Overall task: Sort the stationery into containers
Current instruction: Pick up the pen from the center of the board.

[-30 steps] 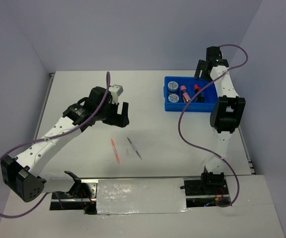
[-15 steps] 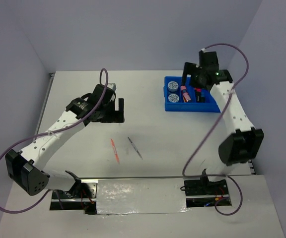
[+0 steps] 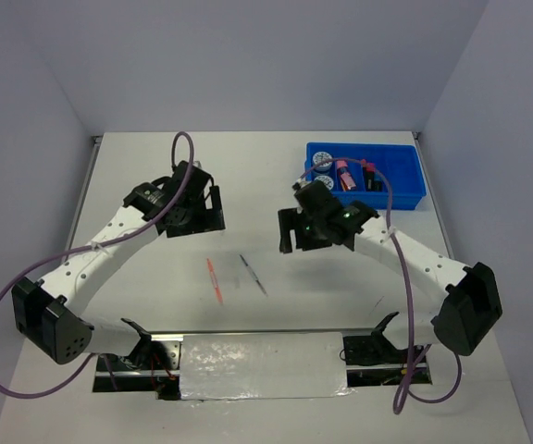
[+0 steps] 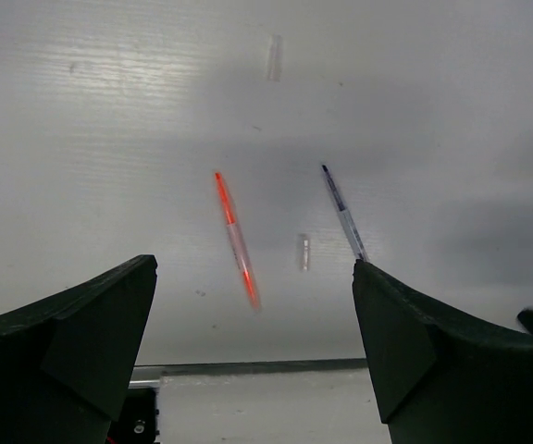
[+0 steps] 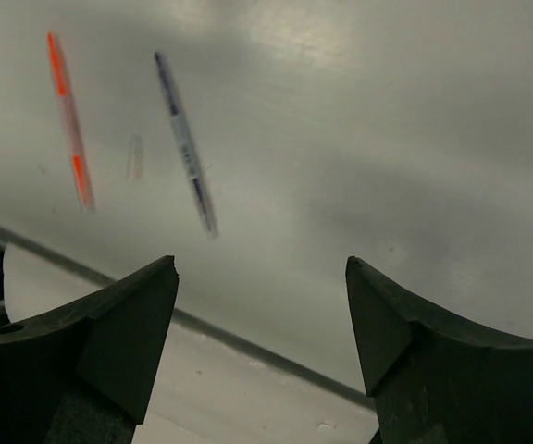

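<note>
A thin orange pen [image 3: 214, 281] and a grey pen [image 3: 252, 275] lie side by side on the white table, near its front. The left wrist view shows the orange pen [image 4: 234, 239] and grey pen [image 4: 343, 213] ahead of my open, empty left gripper [image 4: 254, 264]. In the top view the left gripper [image 3: 216, 211] hovers behind and left of the pens. My right gripper [image 3: 285, 231] is open and empty, behind and right of them. Its wrist view shows the orange pen [image 5: 68, 120] and grey pen [image 5: 185, 143]. The blue tray [image 3: 407, 200] at the back right holds tape discs [image 3: 322, 162], a pink cylinder [image 3: 344, 174] and highlighters [image 3: 369, 176].
A small clear cap-like piece [image 4: 303, 252] lies between the two pens, another [image 4: 275, 57] farther off. A silver plate [image 3: 262, 365] spans the front edge between the arm bases. Purple cables loop off both arms. Walls enclose the table on three sides.
The right arm has swung from over the blue tray to the table's middle, now facing the pens. The left gripper has drifted slightly left and stays open.
</note>
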Tool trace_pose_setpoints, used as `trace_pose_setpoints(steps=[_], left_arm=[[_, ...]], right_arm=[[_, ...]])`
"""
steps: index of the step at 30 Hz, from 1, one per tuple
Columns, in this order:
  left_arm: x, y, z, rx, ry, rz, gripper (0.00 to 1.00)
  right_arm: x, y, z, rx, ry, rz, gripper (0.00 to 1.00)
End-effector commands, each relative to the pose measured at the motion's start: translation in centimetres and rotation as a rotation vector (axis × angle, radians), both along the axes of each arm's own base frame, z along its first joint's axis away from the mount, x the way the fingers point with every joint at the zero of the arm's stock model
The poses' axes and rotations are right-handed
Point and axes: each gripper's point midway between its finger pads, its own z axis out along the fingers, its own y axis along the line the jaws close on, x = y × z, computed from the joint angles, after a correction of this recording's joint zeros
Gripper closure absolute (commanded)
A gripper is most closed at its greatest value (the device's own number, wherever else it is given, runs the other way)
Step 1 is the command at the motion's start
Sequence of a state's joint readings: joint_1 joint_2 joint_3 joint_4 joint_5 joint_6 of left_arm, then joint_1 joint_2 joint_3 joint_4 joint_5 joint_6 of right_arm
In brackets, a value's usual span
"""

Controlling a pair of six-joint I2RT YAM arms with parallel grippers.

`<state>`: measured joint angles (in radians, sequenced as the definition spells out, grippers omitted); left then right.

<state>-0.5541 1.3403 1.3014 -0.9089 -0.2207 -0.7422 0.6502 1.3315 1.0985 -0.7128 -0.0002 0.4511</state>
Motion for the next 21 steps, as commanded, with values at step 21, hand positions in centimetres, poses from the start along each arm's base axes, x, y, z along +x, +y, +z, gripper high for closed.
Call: trace_pose_setpoints(steps=[21], left_arm=[[-0.3, 9.4, 2.3, 0.031, -0.053, 0.124, 0.01]], right_arm=[[-2.7, 13.3, -6.7, -0.157, -0.006, 0.262, 0.32]])
